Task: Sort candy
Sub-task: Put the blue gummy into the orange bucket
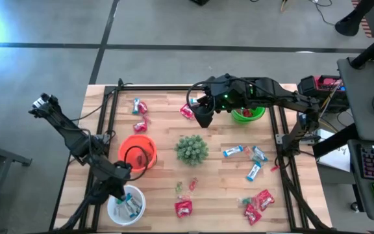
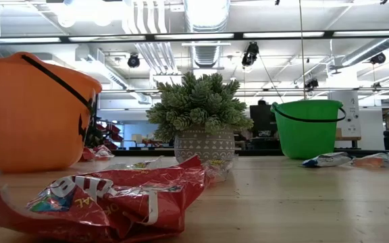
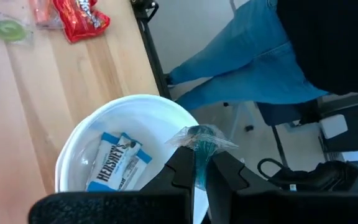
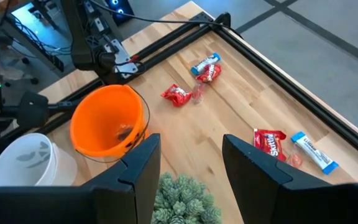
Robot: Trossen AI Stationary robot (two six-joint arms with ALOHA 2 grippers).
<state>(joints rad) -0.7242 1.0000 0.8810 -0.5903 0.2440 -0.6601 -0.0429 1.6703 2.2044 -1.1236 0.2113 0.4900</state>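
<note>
High view: the left gripper (image 1: pixel 123 190) is positioned above the white bowl (image 1: pixel 126 205) at the near left corner of the table (image 1: pixel 226 179). The right gripper (image 1: pixel 202 116) hangs over the far centre of the table, between the red packet (image 1: pixel 187 112) beside it and the spiky plant (image 1: pixel 191 149) on its near side. The orange bucket (image 1: pixel 137 153) stands left of the plant; the green bucket (image 1: pixel 248 114) stands behind the right arm. Candy lies scattered: blue-and-white bars (image 1: pixel 234 151) right of the plant, red packets (image 1: pixel 183 208) along the near edge, and more pieces at the far left.

Low view: neither gripper is visible. A crumpled red packet (image 2: pixel 107 199) lies in the foreground, with the orange bucket (image 2: pixel 32 111), plant (image 2: pixel 200 115) and green bucket (image 2: pixel 309 128) behind it.

Left wrist view: the fingers (image 3: pixel 182 171) are pressed together, pinching a clear-wrapped teal candy (image 3: pixel 199 142) directly above the white bowl (image 3: pixel 79 146). Blue-and-white bars (image 3: pixel 115 163) lie inside the bowl.

Right wrist view: the fingers (image 4: pixel 138 165) are spread, with nothing between them. The plant (image 4: pixel 185 198) lies just below the fingertips, the orange bucket (image 4: pixel 107 124) beside one finger, and red packets (image 4: pixel 178 95) and a blue-and-white bar (image 4: pixel 313 152) beyond.
</note>
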